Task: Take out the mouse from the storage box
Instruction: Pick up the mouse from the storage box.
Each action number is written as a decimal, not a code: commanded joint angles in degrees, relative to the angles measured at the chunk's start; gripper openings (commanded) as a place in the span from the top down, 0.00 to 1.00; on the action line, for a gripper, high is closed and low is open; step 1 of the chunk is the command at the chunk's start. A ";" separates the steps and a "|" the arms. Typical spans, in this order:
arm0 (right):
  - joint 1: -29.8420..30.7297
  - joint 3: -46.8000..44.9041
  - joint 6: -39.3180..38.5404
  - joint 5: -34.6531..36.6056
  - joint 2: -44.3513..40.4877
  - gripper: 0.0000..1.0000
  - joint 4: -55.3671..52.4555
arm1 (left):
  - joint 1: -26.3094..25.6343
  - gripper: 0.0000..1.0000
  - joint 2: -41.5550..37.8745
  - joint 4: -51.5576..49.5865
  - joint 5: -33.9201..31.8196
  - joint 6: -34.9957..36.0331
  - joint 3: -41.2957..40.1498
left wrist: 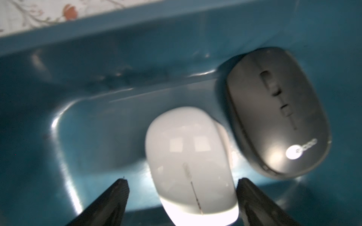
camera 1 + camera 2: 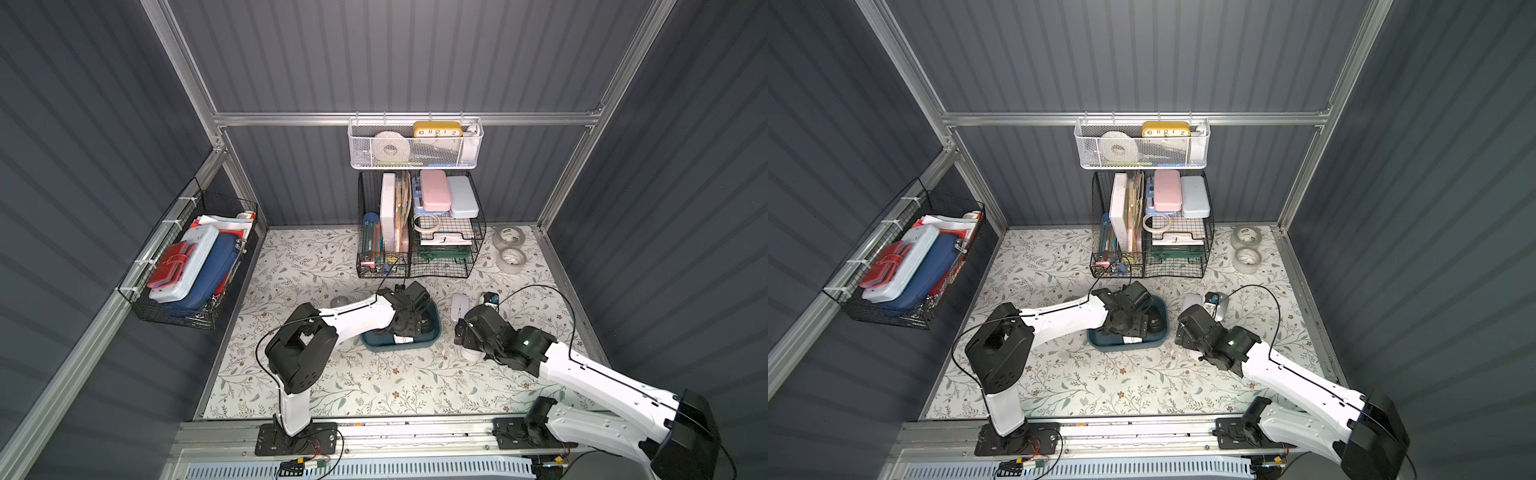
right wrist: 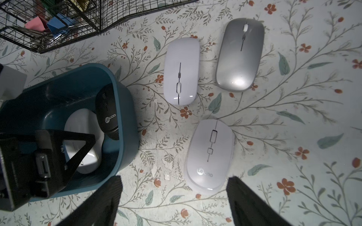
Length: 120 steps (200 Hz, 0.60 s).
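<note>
The left gripper [image 1: 182, 182] is down inside the box [image 2: 386, 347], which sits in the middle of the table [image 2: 374, 386]. Its fingers [image 1: 111, 205] are apart, straddling the white mouse [image 1: 188, 162] without clamping it. One finger looks close against the mouse's side and the other shows a gap. Next to that mouse, hard against it as far as I can tell, a dark mouse [image 1: 278, 117] lies along the box wall. Right of the box, three mice are out on the table: a slim white one [image 3: 181, 70], a grey one [image 3: 240, 54] and a rounder white one [image 3: 210, 154], near each other but not touching. The right gripper [image 3: 174, 180] hovers over the rounder one's near end, fingers spread and nothing in them. I'd call the job over half done: at least four out, counting a grey one left of the box, two left in the box, the white one next. The box walls are low, but the dark mouse crowds one finger, so a straight lift looks safest. Toward the front edge there's plenty of bare table. The rack [image 2: 415, 249] on the back edge and the laid-out mice on the right leave less room.
</note>
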 commanded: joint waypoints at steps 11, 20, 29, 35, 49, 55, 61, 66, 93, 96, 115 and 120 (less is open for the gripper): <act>0.35 1.00 -0.75 -0.89 0.96 0.11 1.39 | 0.40 0.08 -2.40 -0.91 -0.85 -1.16 -1.09; 0.42 1.10 -0.77 -1.04 1.14 0.11 1.35 | 0.40 0.09 -2.00 -1.04 -0.43 -1.01 -0.54; 0.35 1.39 -0.84 -1.22 1.29 0.11 1.14 | 0.37 0.09 -1.55 -0.72 0.33 -0.74 -0.21; 0.36 1.44 -0.86 -1.24 1.25 0.11 1.04 | 0.38 0.09 -1.30 -0.47 0.85 -0.55 0.02; 0.42 1.40 -0.78 -1.15 1.18 0.11 0.99 | 0.45 0.09 -0.25 -0.25 1.17 -0.34 0.63; 0.38 1.34 -0.77 -1.10 1.14 0.11 0.97 | 0.45 0.09 0.23 -0.25 1.14 -0.31 0.77; 0.38 1.26 -0.68 -1.13 0.99 0.11 0.97 | 0.38 0.09 0.60 -0.09 1.25 -0.28 1.02; 0.36 1.22 -0.67 -1.14 0.94 0.11 1.02 | 0.39 0.09 0.91 0.01 1.36 -0.22 1.03; 0.45 0.57 -0.50 -1.16 0.71 0.11 1.00 | 0.45 0.09 2.50 0.97 2.29 0.23 1.80; 0.33 0.54 -0.46 -1.11 0.65 0.11 1.01 | 0.45 0.10 2.69 0.98 2.41 0.17 2.05; 0.32 0.35 -0.32 -1.26 0.64 0.11 0.99 | 0.65 0.12 3.94 0.87 2.45 0.18 2.79; 0.39 0.34 -0.38 -1.26 0.55 0.11 0.92 | 0.78 0.13 4.03 1.04 2.51 0.12 2.70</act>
